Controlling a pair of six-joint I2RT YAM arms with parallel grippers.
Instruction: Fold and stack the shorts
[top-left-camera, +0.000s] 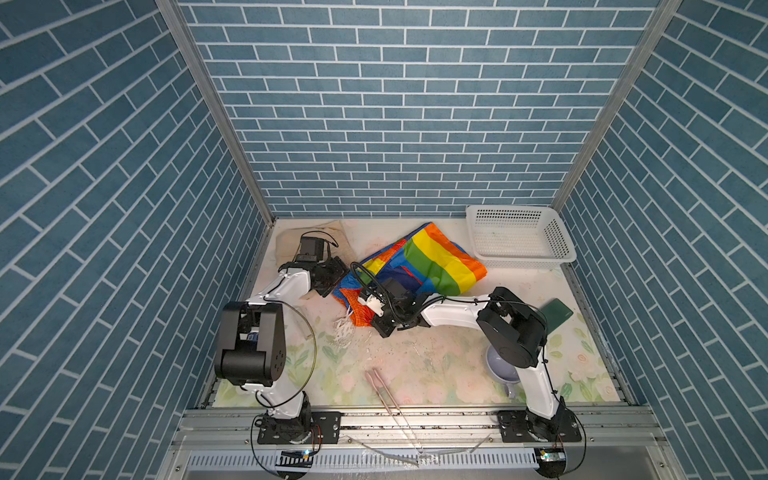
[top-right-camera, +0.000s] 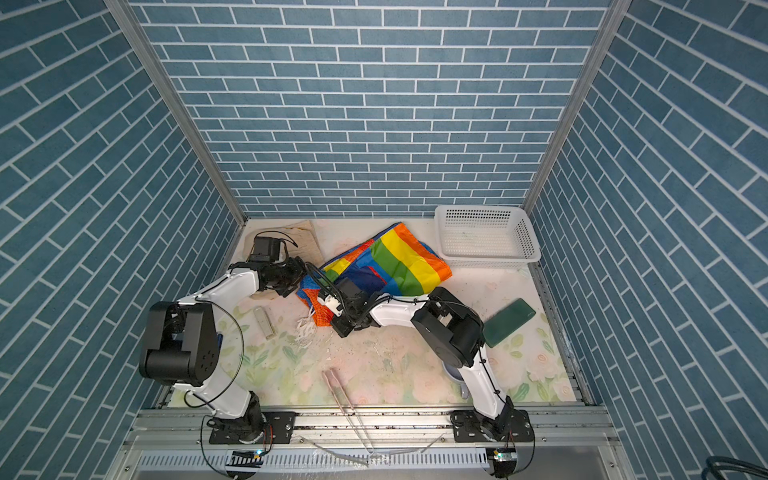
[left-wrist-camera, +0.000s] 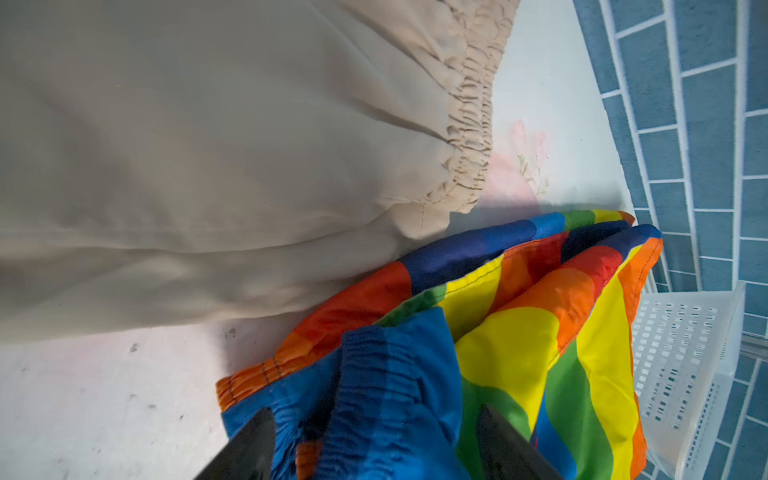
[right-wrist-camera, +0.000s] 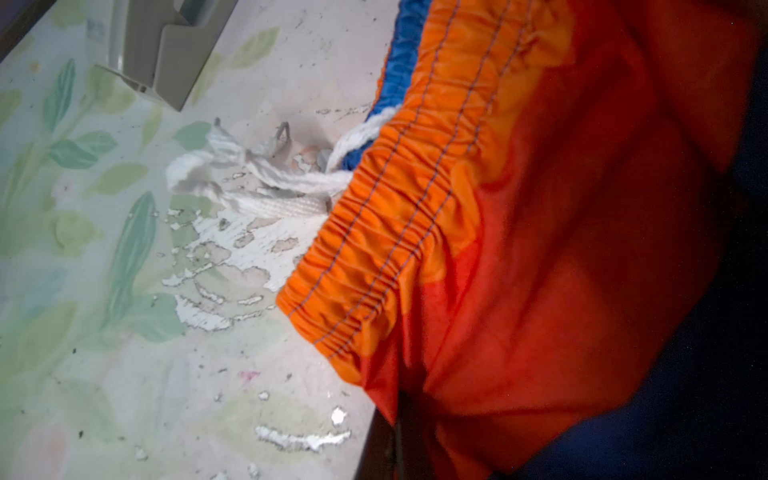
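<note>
The rainbow-striped shorts (top-left-camera: 432, 257) (top-right-camera: 399, 257) lie crumpled at the table's middle back, with their white drawstring (top-left-camera: 345, 330) (right-wrist-camera: 257, 183) trailing on the mat. The beige shorts (top-left-camera: 291, 245) (top-right-camera: 305, 241) (left-wrist-camera: 208, 166) lie flat at the back left, partly under my left arm. My left gripper (top-left-camera: 328, 278) (left-wrist-camera: 378, 449) is open, its fingers (left-wrist-camera: 249, 449) standing on either side of the rainbow shorts' blue waistband (left-wrist-camera: 386, 395). My right gripper (top-left-camera: 368, 318) (right-wrist-camera: 399, 436) is shut on red-orange cloth just beside the orange waistband (right-wrist-camera: 395, 232).
A white perforated basket (top-left-camera: 519, 237) stands at the back right. A dark green flat slab (top-left-camera: 559, 313) and a purple cup (top-left-camera: 498, 365) sit by the right arm. Pink tongs (top-left-camera: 386, 395) lie at the front edge, and a small grey device (top-right-camera: 264, 322) lies on the left.
</note>
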